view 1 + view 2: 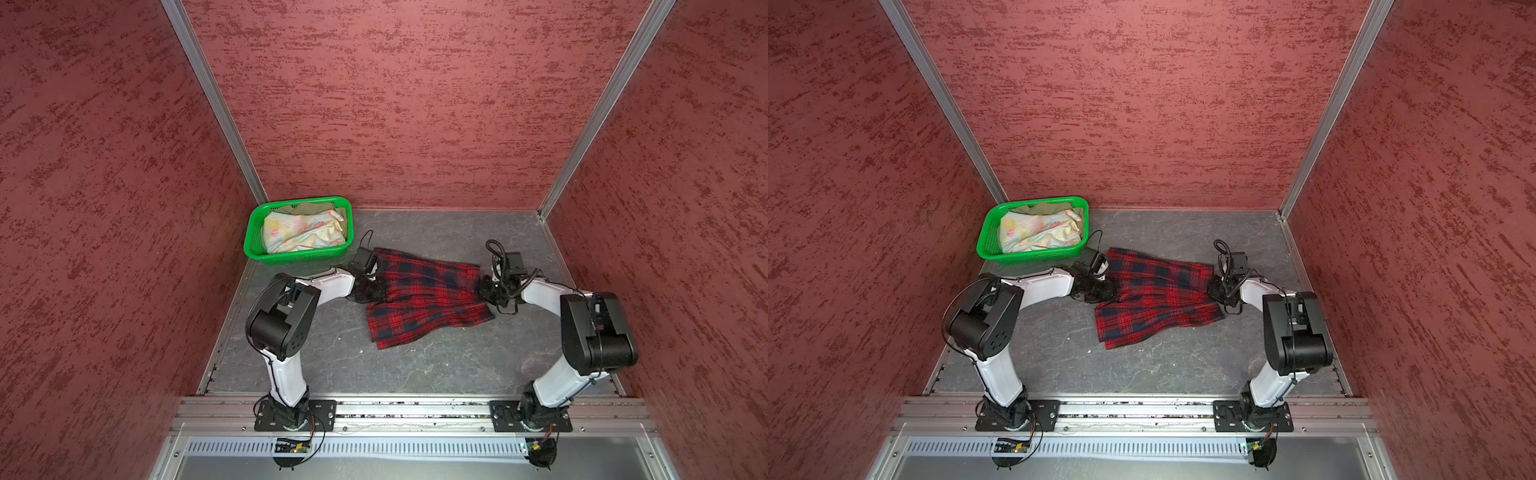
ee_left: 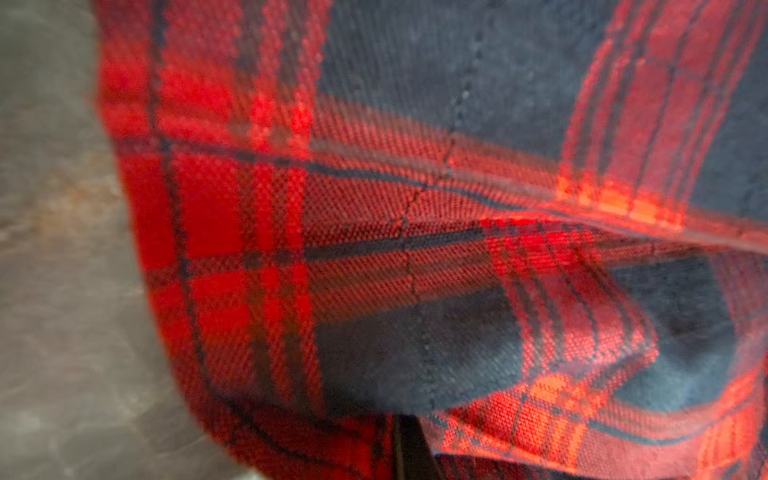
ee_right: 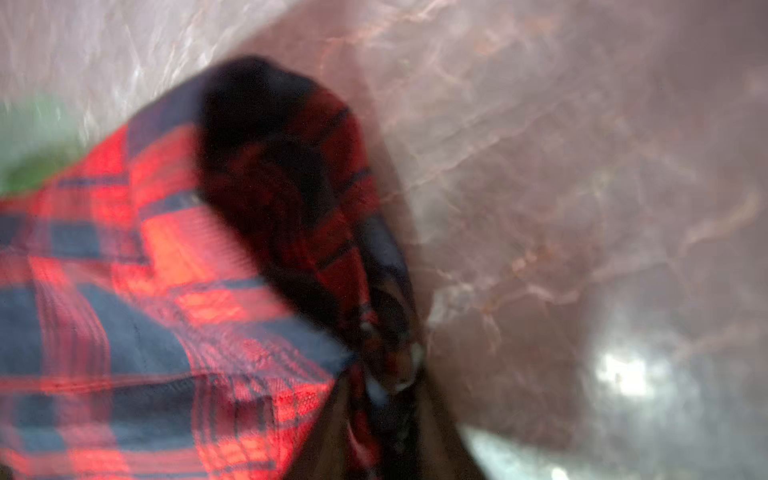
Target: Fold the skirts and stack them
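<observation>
I think I am spreading the plaid skirt for folding. Wrinkly, red and navy, it droops onto the middle of the tabletop. My left end effector pinches one edge tight; my right end effector looks closed on the bunched other edge. Next it needs laying flat. Far back, the flowery skirt sits in the green basket.
</observation>
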